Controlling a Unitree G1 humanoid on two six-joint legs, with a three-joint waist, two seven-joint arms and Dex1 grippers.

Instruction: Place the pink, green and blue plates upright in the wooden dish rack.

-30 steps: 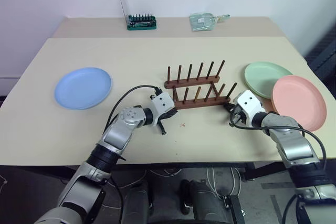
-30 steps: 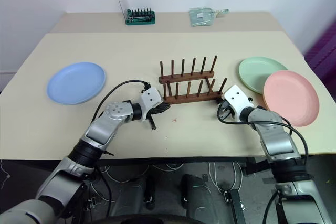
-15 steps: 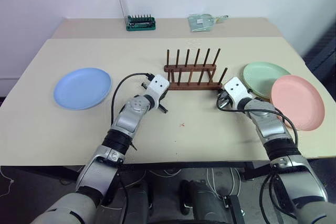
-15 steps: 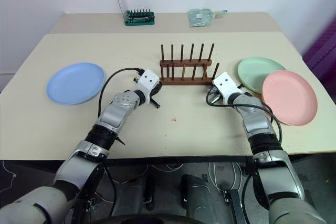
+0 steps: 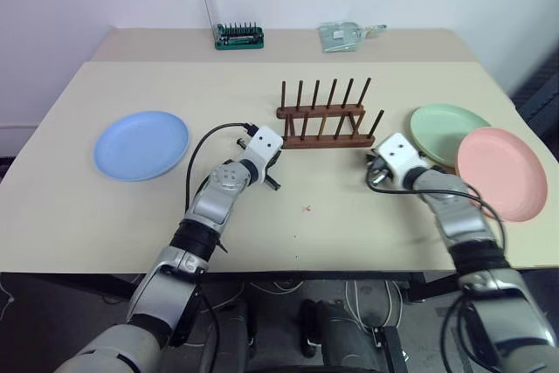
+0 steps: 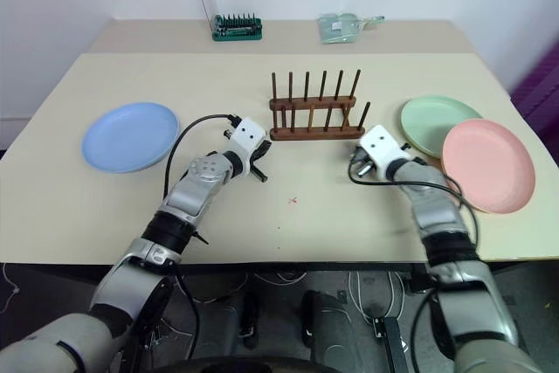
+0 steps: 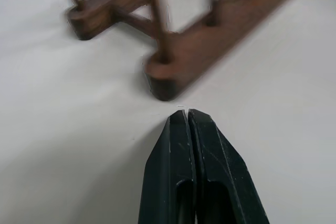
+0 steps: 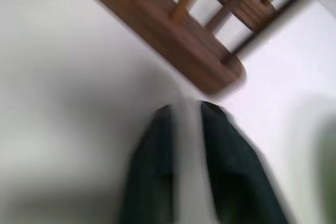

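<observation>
Head view first: the wooden dish rack [image 5: 325, 115] stands on the beige surface [image 5: 349, 216], no plate in it. The left gripper [image 5: 272, 174] sits just off the rack's left end, the right gripper [image 5: 374, 169] just off its right end, neither touching it. The blue plate [image 5: 141, 144] lies flat, well out beyond the left gripper's outer side. The green plate [image 5: 447, 127] and pink plate [image 5: 501, 170] lie flat beyond the right gripper, pink overlapping green's edge. Far past the rack, a green tool holder [image 5: 238, 37] and a clear packet [image 5: 345, 35]; no writing is legible on either.

Left wrist view: fingers [image 7: 210, 171] pressed together, holding nothing, tips just short of the near rail's end.

Right wrist view: fingers [image 8: 231, 171] slightly apart, nothing between them, the rail end just ahead.
</observation>
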